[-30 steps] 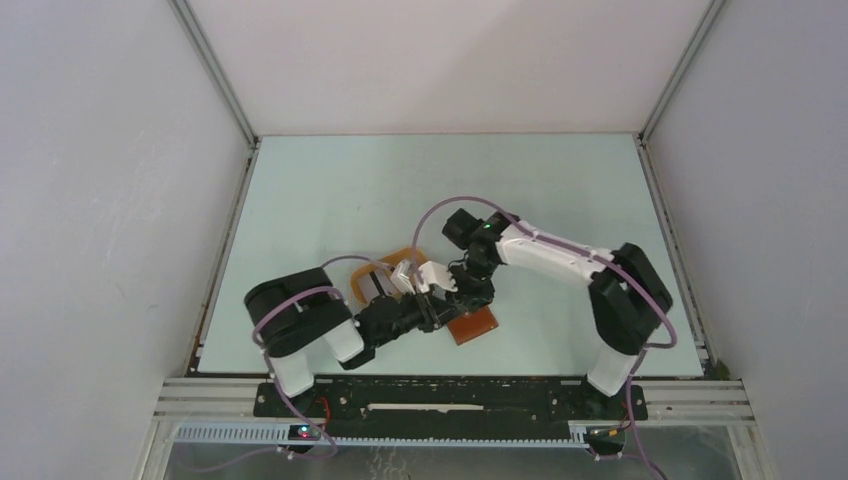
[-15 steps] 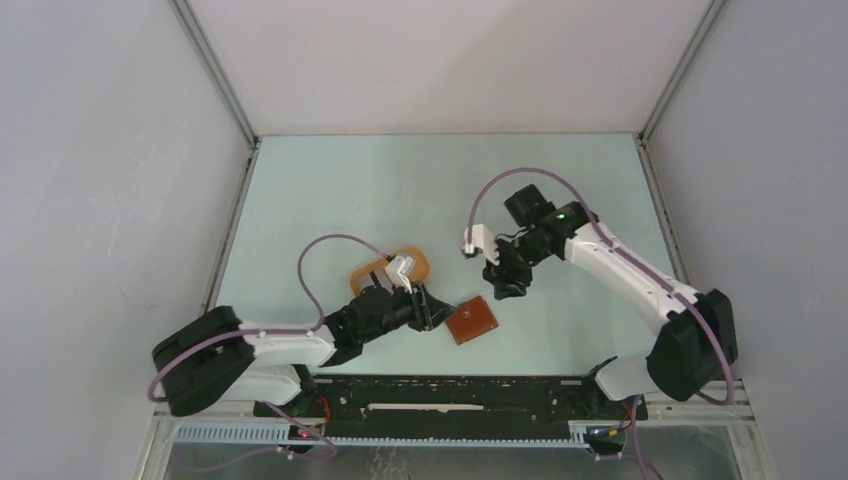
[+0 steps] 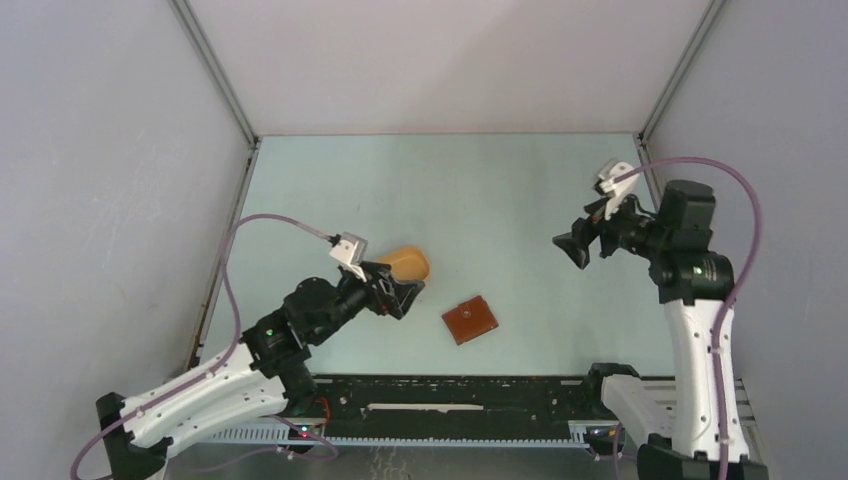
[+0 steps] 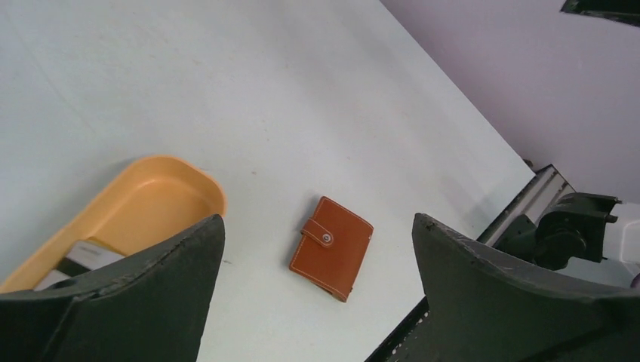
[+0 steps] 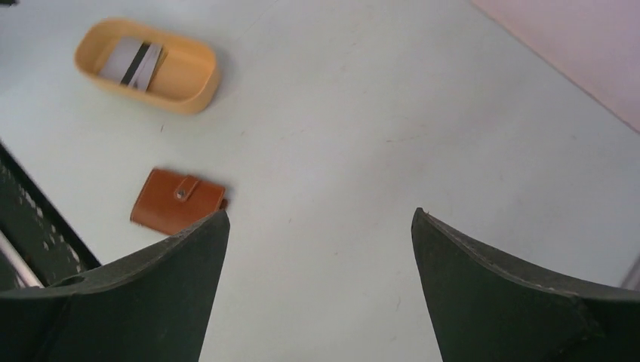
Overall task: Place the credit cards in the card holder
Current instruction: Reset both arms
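The card holder (image 3: 470,321) lies folded shut on the table, reddish-brown with its strap snapped; it also shows in the left wrist view (image 4: 332,247) and in the right wrist view (image 5: 177,200). The credit cards (image 5: 136,62), grey-white with a dark stripe, lie inside the orange tray; one corner of them shows in the left wrist view (image 4: 84,256). My left gripper (image 3: 397,293) (image 4: 317,219) hangs open above the tray's near end, left of the card holder, holding nothing. Far to the right, my right gripper (image 3: 572,250) (image 5: 319,213) is raised, open and empty.
The orange-yellow oval tray (image 3: 412,262) (image 5: 189,83) sits just left of the card holder. A black mounting rail (image 3: 450,395) runs along the near table edge. White walls enclose the table on three sides.
Both arms have drawn back from the card holder, the left up and to the left, the right up and to the far right. Both grippers have opened. The card holder stays on the table.
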`<action>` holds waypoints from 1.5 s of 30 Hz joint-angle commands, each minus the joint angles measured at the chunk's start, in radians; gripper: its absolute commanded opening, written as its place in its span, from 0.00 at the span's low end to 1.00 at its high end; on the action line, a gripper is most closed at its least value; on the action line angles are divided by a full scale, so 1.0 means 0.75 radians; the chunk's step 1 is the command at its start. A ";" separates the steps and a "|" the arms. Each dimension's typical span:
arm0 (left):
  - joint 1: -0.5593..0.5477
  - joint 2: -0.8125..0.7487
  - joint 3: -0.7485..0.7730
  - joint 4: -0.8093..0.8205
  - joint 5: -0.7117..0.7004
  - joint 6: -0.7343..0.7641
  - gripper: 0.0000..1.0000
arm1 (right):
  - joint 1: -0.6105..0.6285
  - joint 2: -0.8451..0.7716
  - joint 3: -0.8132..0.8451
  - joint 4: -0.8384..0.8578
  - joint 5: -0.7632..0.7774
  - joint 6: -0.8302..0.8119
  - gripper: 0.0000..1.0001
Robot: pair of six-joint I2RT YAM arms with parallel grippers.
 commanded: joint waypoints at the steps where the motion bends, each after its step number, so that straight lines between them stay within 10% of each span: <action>1: 0.028 -0.100 0.181 -0.319 -0.074 0.122 1.00 | -0.101 -0.131 0.019 0.176 0.042 0.439 1.00; 17: 0.150 -0.227 0.631 -0.758 -0.138 0.170 1.00 | -0.155 -0.158 0.222 0.092 -0.124 0.749 1.00; 31: 0.653 -0.187 0.544 -0.700 0.271 0.249 1.00 | -0.192 -0.132 0.182 0.176 -0.253 0.785 1.00; 45: 0.719 -0.226 0.379 -0.592 0.347 0.283 1.00 | -0.232 -0.063 0.084 0.310 -0.309 0.863 1.00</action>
